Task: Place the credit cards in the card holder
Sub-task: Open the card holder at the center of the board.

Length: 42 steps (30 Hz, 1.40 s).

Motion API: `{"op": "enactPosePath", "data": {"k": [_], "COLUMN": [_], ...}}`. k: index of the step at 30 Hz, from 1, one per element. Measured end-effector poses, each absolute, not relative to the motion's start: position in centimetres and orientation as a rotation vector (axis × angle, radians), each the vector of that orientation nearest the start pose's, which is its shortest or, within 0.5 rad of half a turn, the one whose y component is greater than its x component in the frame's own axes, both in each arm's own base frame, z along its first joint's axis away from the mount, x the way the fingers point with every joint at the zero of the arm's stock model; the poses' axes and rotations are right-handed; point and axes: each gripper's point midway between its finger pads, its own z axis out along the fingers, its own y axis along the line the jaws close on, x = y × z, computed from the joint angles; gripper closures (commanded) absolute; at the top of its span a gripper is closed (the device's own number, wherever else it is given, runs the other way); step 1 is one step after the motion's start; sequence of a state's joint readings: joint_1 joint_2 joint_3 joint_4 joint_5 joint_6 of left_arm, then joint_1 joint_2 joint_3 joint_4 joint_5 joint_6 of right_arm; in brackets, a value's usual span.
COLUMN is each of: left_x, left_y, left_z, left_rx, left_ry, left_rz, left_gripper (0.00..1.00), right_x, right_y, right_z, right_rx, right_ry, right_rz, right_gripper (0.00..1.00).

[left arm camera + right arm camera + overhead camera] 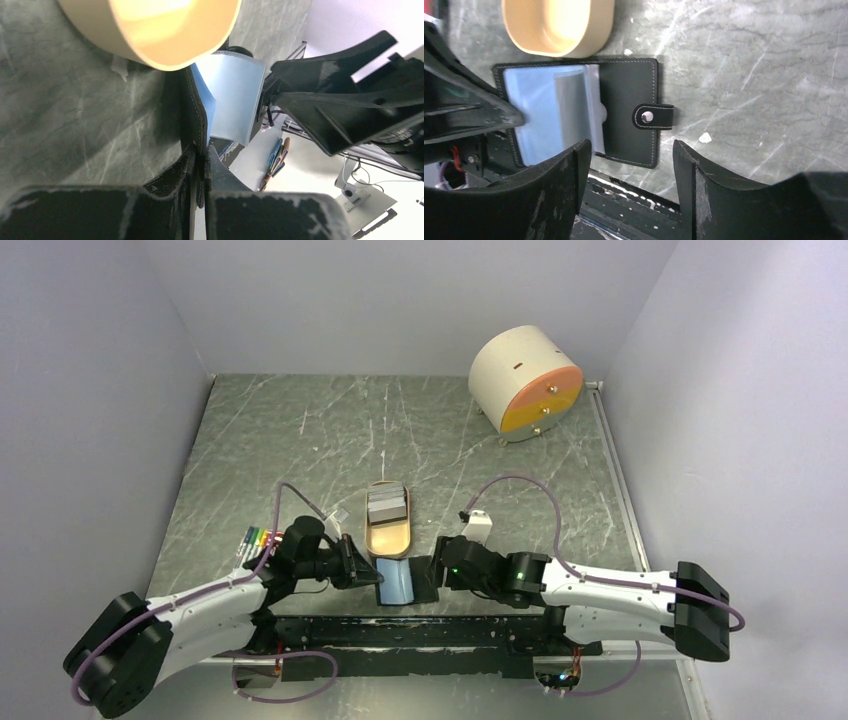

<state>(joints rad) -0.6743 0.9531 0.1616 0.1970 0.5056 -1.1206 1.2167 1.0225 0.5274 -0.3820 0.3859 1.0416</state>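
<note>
Well, the left gripper (200,159) was clamped tight on the edge of the card holder's (621,90) black stitched cover. The holder lay open on the grey marbled table (300,430) between the two arms, its blue-grey pockets showing, just beside the near end of the tan oval tray (388,538). The right gripper (629,147) hung by the side with the snap tab (653,116), fingers spread wide apart — not holding anything. The credit cards (386,505) sat stacked at the tray's far end, well apart from either gripper.
</note>
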Motion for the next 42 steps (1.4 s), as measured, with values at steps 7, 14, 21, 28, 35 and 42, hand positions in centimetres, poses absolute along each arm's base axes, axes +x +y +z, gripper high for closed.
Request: {"op": "enactPosePath", "data": {"k": [7, 14, 21, 28, 35, 42], "left_x": [11.6, 11.9, 12.1, 11.8, 11.9, 11.8], "left_y": [-23.9, -23.7, -24.2, -24.9, -25.4, -25.5], "left_z": [4.9, 3.9, 4.7, 7.1, 9.7, 10.7], "left_rx": [-0.27, -0.292, -0.291, -0.281, -0.274, -0.27], "left_ry": [2.587, 2.61, 2.559, 2.461, 2.374, 2.347], "left_rz": [-1.37, -1.326, -1.397, -1.54, -1.648, -1.681], "left_gripper": [0.91, 0.91, 0.91, 0.91, 0.91, 0.91], "right_x": [13.2, 12.7, 10.8, 9.2, 8.8, 8.6], "right_y": [24.9, 28.3, 33.3, 35.1, 35.9, 36.1], "right_z": [7.9, 9.9, 11.4, 12.1, 13.9, 13.2], "right_rx": [-0.033, -0.065, -0.165, -0.208, -0.187, -0.179], "right_ry": [2.393, 2.32, 2.302, 2.297, 2.246, 2.258], "right_rz": [0.632, 0.88, 1.121, 1.247, 1.336, 1.321], "right_gripper": [0.37, 0.56, 0.49, 0.43, 0.41, 0.4]}}
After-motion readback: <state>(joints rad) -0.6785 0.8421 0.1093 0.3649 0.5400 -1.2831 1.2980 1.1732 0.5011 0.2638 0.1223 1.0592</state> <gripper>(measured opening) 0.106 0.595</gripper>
